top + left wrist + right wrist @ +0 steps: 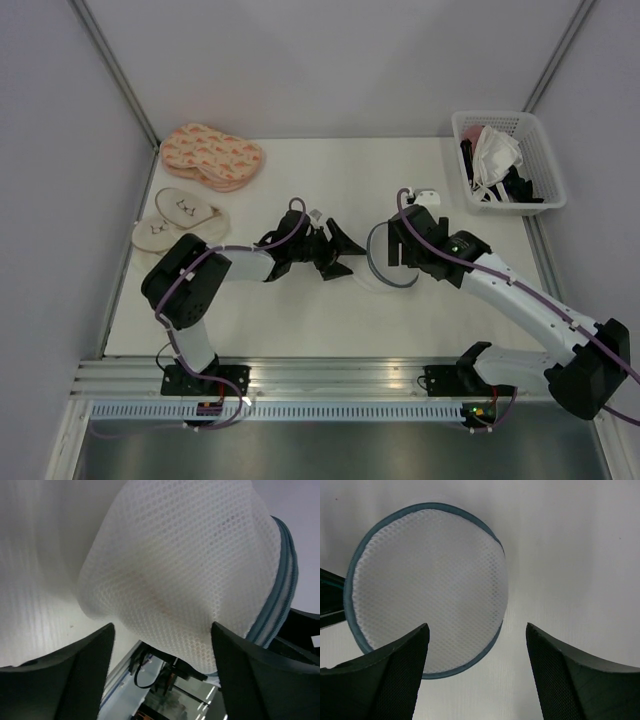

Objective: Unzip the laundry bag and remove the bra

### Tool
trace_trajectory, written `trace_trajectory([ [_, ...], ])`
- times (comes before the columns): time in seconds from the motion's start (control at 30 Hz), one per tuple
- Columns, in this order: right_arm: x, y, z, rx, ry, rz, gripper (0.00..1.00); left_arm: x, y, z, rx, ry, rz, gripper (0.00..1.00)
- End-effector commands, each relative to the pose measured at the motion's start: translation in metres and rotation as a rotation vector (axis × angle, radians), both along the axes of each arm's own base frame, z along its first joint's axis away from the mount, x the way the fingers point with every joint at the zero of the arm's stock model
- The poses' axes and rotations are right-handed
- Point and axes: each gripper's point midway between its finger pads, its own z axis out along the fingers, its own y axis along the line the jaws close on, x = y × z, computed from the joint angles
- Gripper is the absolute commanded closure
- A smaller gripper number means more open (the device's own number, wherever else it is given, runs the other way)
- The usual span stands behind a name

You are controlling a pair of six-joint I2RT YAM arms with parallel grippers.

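Observation:
The laundry bag (373, 268) is a round white mesh pouch with a teal zip rim, lying mid-table and partly under my right arm. In the left wrist view the bag (185, 565) bulges close in front, and its lower edge reaches in between the spread fingers of my left gripper (162, 627). That gripper (352, 258) is open at the bag's left side. My right gripper (477, 627) hangs open above the bag's flat round face (427, 587) and holds nothing; in the top view it (400, 255) is over the bag's right part. The bra is hidden; only a faint warm tint shows through the mesh.
A white lattice basket (505, 118) with white cloth and dark items stands at the back right. A pink patterned pair of slippers (212, 155) and a white pair (180, 218) lie at the left. Grey walls close in the table on three sides.

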Motion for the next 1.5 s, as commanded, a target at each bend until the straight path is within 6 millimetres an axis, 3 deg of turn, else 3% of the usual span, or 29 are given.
trace_trajectory([
  [0.0,0.011,0.020,0.000,0.042,-0.021,0.062,0.17,0.006,-0.022,0.040,-0.149,-0.006,-0.014,0.24],
  [0.03,0.012,0.020,-0.004,0.037,-0.014,0.064,0.18,0.007,-0.024,0.040,-0.166,0.000,-0.012,0.42],
  [0.1,0.014,0.022,-0.009,0.030,-0.004,0.061,0.18,0.007,-0.028,0.044,-0.196,-0.013,-0.012,0.63],
  [0.13,0.014,0.022,-0.011,0.027,-0.001,0.059,0.18,0.006,-0.029,0.041,-0.196,-0.007,-0.013,0.80],
  [0.23,0.014,0.023,-0.015,0.027,0.006,0.060,0.18,0.004,-0.031,0.038,-0.192,-0.003,-0.019,0.98],
  [0.37,0.013,0.027,-0.011,0.055,0.001,0.075,0.18,0.004,-0.032,0.040,-0.194,-0.012,-0.015,0.98],
  [0.5,0.010,0.046,-0.003,0.136,0.007,0.143,0.18,0.005,-0.034,0.047,-0.201,-0.038,-0.015,0.98],
  [0.77,0.006,0.058,0.035,0.182,-0.069,0.179,0.18,0.003,-0.034,0.045,-0.194,-0.037,-0.017,0.98],
  [0.93,0.003,0.067,0.032,0.199,-0.048,0.206,0.18,0.002,-0.033,0.045,-0.196,-0.040,-0.017,0.98],
  [1.2,0.015,0.046,-0.011,0.026,0.022,0.083,0.20,0.000,-0.032,0.046,-0.201,-0.040,-0.022,0.98],
  [1.27,0.016,0.038,-0.013,-0.009,0.025,0.036,0.21,-0.002,-0.031,0.046,-0.204,-0.039,-0.020,0.98],
  [1.33,0.017,0.030,-0.007,-0.031,0.008,-0.004,0.22,-0.003,-0.029,0.045,-0.201,-0.038,-0.019,0.98],
  [1.47,0.014,-0.005,0.014,-0.114,-0.059,-0.132,0.22,-0.005,-0.024,0.040,-0.189,-0.034,-0.009,0.98],
])
